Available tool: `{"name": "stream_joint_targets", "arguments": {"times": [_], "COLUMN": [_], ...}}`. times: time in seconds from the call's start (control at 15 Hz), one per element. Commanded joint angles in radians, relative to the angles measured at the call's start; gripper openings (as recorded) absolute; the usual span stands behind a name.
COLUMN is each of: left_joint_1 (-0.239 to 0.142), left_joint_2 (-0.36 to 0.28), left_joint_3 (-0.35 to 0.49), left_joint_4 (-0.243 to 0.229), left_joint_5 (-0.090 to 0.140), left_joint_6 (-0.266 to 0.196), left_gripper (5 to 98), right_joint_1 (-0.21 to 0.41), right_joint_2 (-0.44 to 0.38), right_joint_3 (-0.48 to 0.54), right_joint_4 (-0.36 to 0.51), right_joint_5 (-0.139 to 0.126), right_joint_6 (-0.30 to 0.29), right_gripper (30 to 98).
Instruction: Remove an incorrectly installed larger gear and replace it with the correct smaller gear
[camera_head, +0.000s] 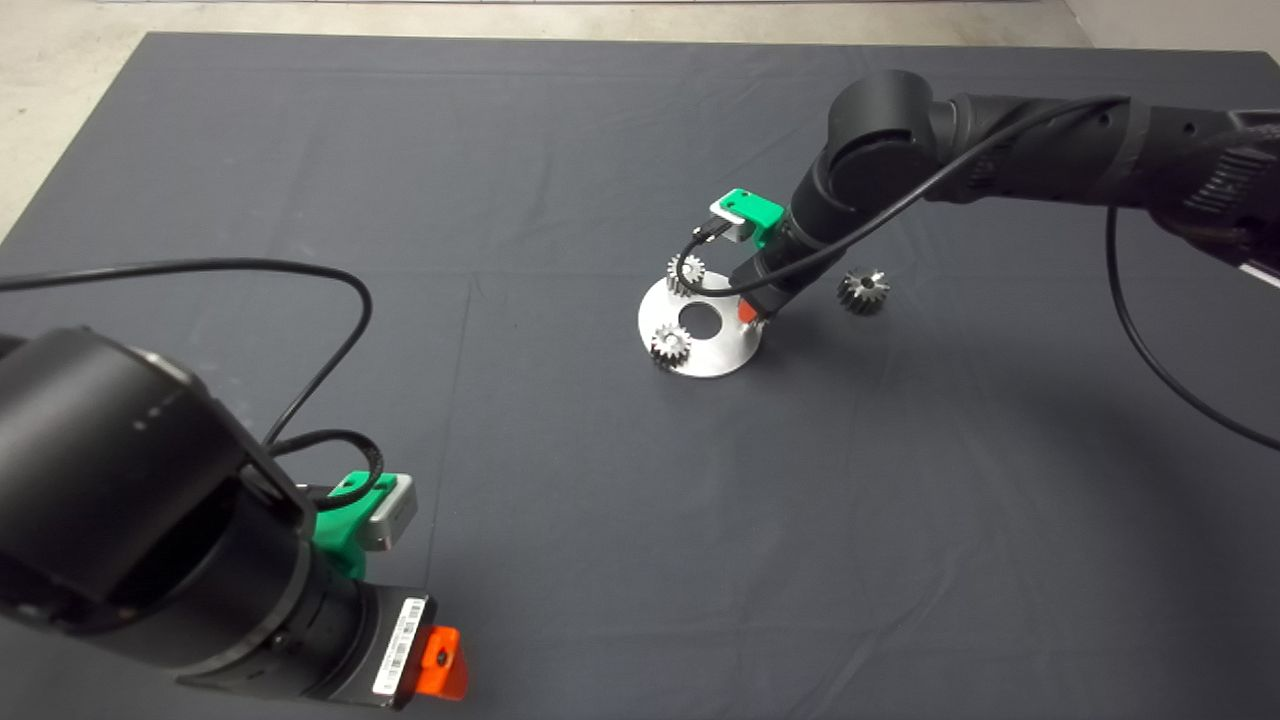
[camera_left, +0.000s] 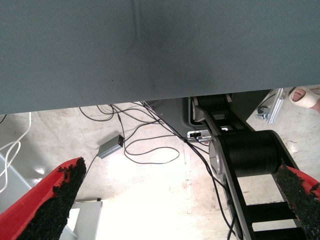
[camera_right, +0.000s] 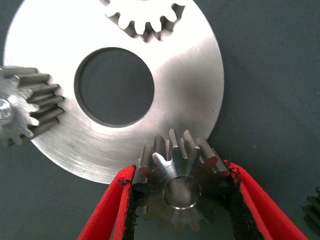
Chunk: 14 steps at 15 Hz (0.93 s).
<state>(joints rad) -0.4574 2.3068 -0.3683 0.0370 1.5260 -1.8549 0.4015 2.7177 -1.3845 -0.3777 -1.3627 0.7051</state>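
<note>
Overhead, a dark mat (camera_head: 560, 150) covers the table, pale floor (camera_head: 60, 60) showing past its far edge. A round silver plate (camera_head: 722, 350) with a centre hole lies mid-mat, two pale small gears (camera_head: 670, 345) on its rim. The right arm reaches in, angled steeply down, its right gripper (camera_head: 750, 315) at the plate's edge. A dark gear (camera_head: 863, 290) lies just beside, off the plate; which task gear it is I cannot tell. The left gripper (camera_head: 440, 665) waits at the lower left.

From the left wrist, that gripper's pads (camera_left: 55, 200) stand wide apart, holding nothing. Beyond the mat's edge lie floor cables (camera_left: 145, 145), and a person's foot (camera_left: 306, 96) shows.

From the right wrist, unseen overhead, the right gripper (camera_right: 182, 200) clasps a shiny coarse-toothed gear (camera_right: 180, 187) between both pads, at the plate's rim. It overlaps the plate, touching or lifted I cannot tell.
</note>
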Motion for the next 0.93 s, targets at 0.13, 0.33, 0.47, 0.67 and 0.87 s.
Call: {"name": "stream_joint_targets", "arguments": {"times": [0.13, 0.33, 0.47, 0.67, 0.87], "left_joint_1": [-0.006, -0.006, -0.006, -0.006, -0.006], "left_joint_2": [-0.003, -0.003, -0.003, -0.003, -0.003], "left_joint_3": [0.017, 0.017, 0.017, 0.017, 0.017], "left_joint_4": [-0.026, -0.026, -0.026, -0.026, -0.026], "left_joint_5": [0.013, 0.013, 0.013, 0.013, 0.013], "left_joint_6": [-0.009, -0.009, -0.01, -0.01, -0.01], "left_gripper": [98.2, 98.2, 98.2, 98.2, 98.2], "right_joint_1": [0.023, 0.018, 0.016, 0.011, 0.011], "right_joint_2": [0.005, 0.006, 0.008, 0.006, 0.004], "right_joint_3": [0.01, 0.01, 0.009, 0.01, 0.01], "right_joint_4": [-0.03, -0.03, -0.03, -0.03, -0.03], "right_joint_5": [0.007, 0.008, 0.008, 0.01, 0.022], "right_joint_6": [0.005, 0.005, 0.005, 0.005, 0.007], "right_gripper": [40.5, 40.4, 40.4, 40.3, 40.4]}}
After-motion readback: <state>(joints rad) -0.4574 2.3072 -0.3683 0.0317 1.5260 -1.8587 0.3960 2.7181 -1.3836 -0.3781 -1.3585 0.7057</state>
